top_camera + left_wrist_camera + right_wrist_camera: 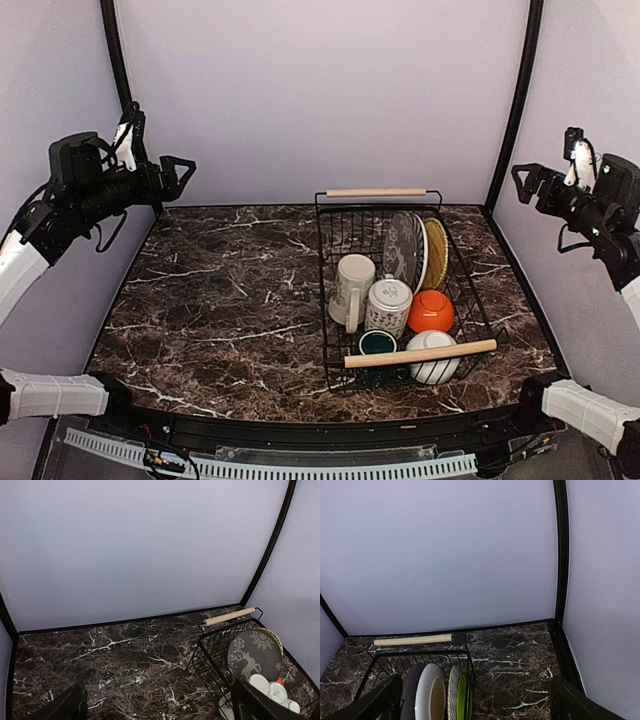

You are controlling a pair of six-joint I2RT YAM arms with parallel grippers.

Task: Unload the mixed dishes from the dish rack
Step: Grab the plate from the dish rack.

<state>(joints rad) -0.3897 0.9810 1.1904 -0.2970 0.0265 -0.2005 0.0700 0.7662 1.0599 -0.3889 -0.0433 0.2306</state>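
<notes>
Both claws stand wide and hold nothing: the left gripper (pixel 183 180) hangs high over the table's left edge, the right gripper (pixel 520 185) high over its right edge, each with its fingers pointing in toward the middle. On each wrist camera I see only my own dark fingertips at the bottom corners of the view.

From my screen, the dish rack (pixel 355 220) sits on the right half of the table (pixel 220 310), closer to the right claw than to the left and well apart from both. It is a black wire basket with a pale wooden rod handle at the far end (pixel 376 192) and another at the near end (pixel 420 353). Inside, toward the back right, the grey-and-white plate (pixel 403 250) stands on edge, with the yellow plate (pixel 463 699) upright just to its right. The cream mug (pixel 352 285) and the patterned white mug (pixel 388 305) stand side by side in the middle. The orange bowl (pixel 431 311) lies to their right, the small dark green cup (pixel 377 343) sits in front of them, and the white bowl (pixel 433 370) rests partly under the near handle.

The tabletop is glossy dark brown marble with white veins. Plain pale lilac walls (pixel 320 90) close the space in, with thin black frame poles (pixel 515 100) curving up at the corners.
</notes>
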